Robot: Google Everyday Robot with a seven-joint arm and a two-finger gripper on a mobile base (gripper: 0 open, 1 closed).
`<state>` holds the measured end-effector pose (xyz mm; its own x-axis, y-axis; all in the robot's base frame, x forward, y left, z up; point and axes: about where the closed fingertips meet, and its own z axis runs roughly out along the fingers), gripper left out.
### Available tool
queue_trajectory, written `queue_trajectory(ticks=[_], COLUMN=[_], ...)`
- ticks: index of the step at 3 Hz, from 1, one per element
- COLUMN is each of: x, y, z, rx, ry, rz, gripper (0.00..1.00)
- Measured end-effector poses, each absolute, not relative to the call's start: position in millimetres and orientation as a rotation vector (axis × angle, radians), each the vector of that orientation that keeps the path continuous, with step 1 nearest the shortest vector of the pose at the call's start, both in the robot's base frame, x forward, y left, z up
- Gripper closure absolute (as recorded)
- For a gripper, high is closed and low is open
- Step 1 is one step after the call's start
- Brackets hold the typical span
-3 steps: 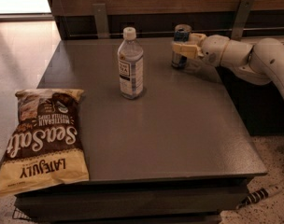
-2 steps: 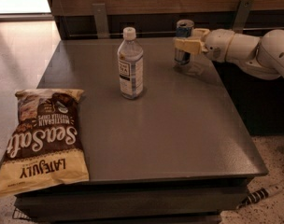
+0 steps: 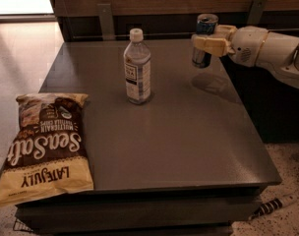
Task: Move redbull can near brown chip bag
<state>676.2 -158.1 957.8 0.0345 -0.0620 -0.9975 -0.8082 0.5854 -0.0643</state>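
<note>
The end effector [image 3: 210, 44] is clenching the redbull can [image 3: 201, 58] around its middle, at about 1 o'clock over the surface [image 3: 189, 132]. It is holding the can upright and clear of the top, with a shadow lying beneath, probably so the can can travel without dragging. The can is sitting right between the fingers, with its rim and base showing. The brown chip bag [image 3: 44, 146] is lying flat at 8 o'clock, well apart. The water bottle [image 3: 138, 68] is standing near the straight path between them.
</note>
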Motion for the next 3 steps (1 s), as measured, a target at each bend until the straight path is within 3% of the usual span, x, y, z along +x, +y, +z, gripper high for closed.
queue_trajectory(ticks=[3], x=[547.3], y=[-121.1], z=[957.8], rx=[-0.761], ry=[1.455], rz=[0.764], gripper=[1.00])
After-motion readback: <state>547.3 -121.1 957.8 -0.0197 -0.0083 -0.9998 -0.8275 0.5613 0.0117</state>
